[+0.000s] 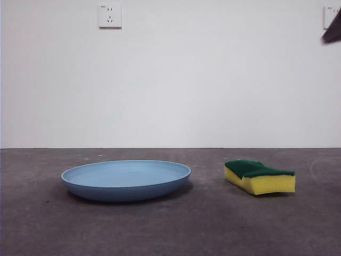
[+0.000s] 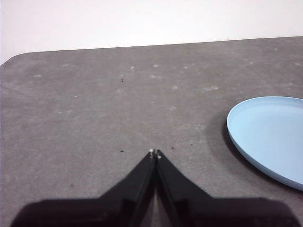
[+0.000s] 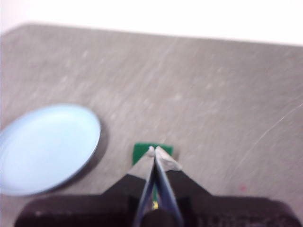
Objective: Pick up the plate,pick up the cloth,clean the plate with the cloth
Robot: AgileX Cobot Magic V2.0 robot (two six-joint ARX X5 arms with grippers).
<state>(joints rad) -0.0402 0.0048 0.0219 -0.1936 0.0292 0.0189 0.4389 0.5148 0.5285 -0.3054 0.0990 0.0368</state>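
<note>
The light-blue plate lies flat on the grey table, left of centre in the front view. It also shows in the left wrist view and the right wrist view. The cloth, a yellow sponge with a dark green top, lies to the right of the plate, apart from it. My left gripper is shut and empty above bare table, beside the plate. My right gripper is shut and empty, high above the sponge, whose green top shows behind the jaws. A black tip shows at the front view's top right corner.
A white wall stands behind the table with a socket high on it. The table's far edge and a rounded corner show in the left wrist view.
</note>
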